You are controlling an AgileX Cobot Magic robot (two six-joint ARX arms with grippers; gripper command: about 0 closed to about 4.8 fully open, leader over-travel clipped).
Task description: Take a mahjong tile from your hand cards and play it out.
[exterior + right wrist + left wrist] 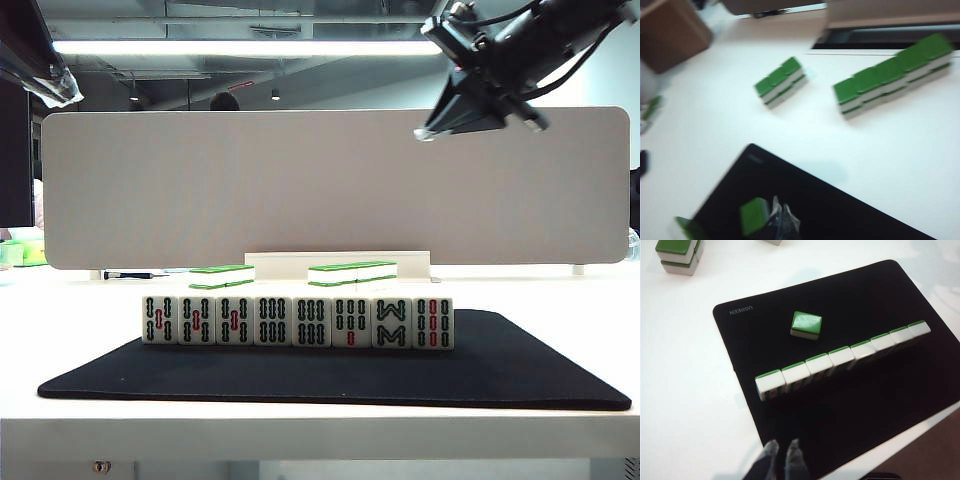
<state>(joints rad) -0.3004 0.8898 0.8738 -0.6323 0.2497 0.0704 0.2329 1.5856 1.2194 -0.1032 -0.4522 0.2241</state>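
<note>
The hand cards (297, 321) stand as a row of upright tiles on the black mat (520, 370), bamboo faces toward the exterior camera. From behind, the hand cards (840, 357) show green backs. A single mahjong tile (806, 325) lies on the mat beyond the row, green back up, its face hidden. It appears blurred as the mahjong tile (754, 216) beside the tips of my right gripper (781, 210). My right gripper (427, 131) hangs high above the table, shut and empty. My left gripper (782, 455) hovers over the mat's near edge, fingers together, holding nothing.
Stacks of green-backed tiles (222, 276) (352, 272) sit behind the mat; the green-backed stacks (780, 82) (892, 75) also show from above. A white partition (330, 185) closes the back. A brown box (670, 32) stands at the table's far corner.
</note>
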